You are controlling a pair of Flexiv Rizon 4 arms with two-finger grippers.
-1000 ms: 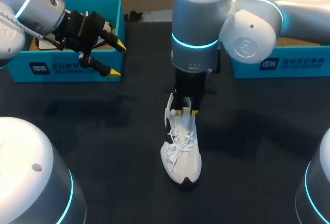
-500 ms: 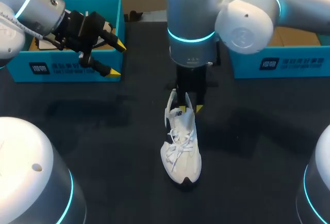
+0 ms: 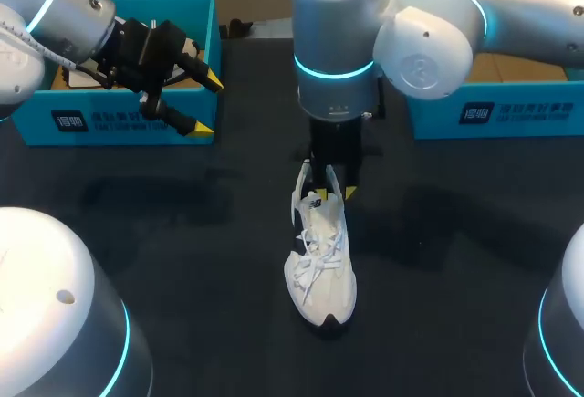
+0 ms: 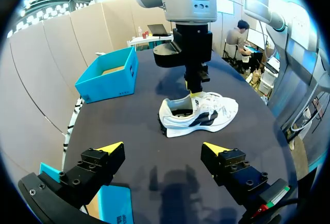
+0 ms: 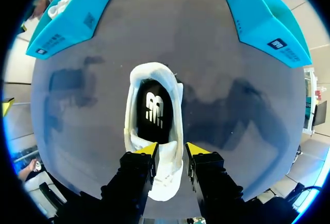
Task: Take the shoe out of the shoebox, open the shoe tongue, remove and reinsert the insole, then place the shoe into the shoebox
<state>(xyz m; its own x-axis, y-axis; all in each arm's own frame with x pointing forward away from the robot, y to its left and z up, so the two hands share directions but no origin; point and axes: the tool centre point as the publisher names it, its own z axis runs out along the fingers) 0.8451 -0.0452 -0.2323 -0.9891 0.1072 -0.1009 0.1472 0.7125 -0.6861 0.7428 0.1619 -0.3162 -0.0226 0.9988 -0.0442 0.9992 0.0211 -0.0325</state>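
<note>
**Position of item.** The white sneaker (image 3: 319, 269) is out of its box. It rests upright on its sole near the middle of the dark counter (image 3: 182, 233), heel toward the far side and toe toward the near edge. Two blue shoeboxes stand at the far side, one on the left (image 3: 119, 121) and one on the right (image 3: 497, 116), both well apart from the shoe.

**Right arm.** The right pincer (image 3: 334, 193) hangs straight down over the front of the shoe's opening, at the tongue. Its fingers stand a narrow gap apart. No grip on anything can be confirmed, and contact with the tongue cannot be determined.

**Left arm.** The left pincer (image 3: 205, 105) hovers by the front wall of the left shoebox, spread wide and empty.

**Insole.** The dark insole (image 5: 154, 108) lies seated inside the shoe, in plain sight through the opening. The laces look loose.

**Progress.** Removal from the box is done. The tongue step appears to be in hand. Whether the insole has already been out and back cannot be told. Judged from its seated state, the insole work and the return to the shoebox are probably outstanding.
</note>
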